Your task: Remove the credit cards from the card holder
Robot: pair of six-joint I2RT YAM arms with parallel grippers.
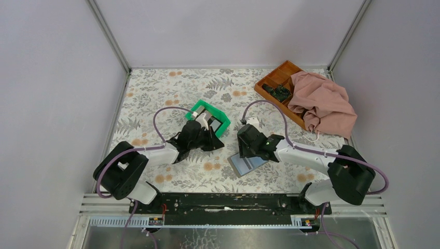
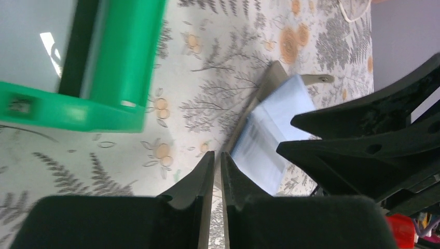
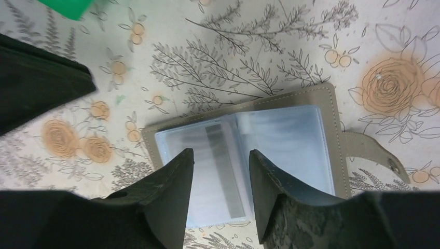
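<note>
The card holder (image 1: 248,165) lies open on the flowered cloth, tan cover down and clear sleeves up (image 3: 290,135). A whitish credit card with a grey stripe (image 3: 223,140) sits in its left sleeve. My right gripper (image 3: 220,151) hovers open just over that sleeve, a finger on each side of the stripe and nothing between them. My left gripper (image 2: 218,154) is shut to a thin slit with nothing in it. It hangs between the green bin (image 2: 124,62) and the holder's edge (image 2: 270,129), close beside the right gripper's fingers (image 2: 363,135).
The green bin (image 1: 224,124) stands just behind the left gripper (image 1: 215,142), with a pale flat surface inside. At the back right an orange-brown tray (image 1: 275,78) holds black items, half covered by a pink cloth (image 1: 321,104). Grey walls enclose three sides.
</note>
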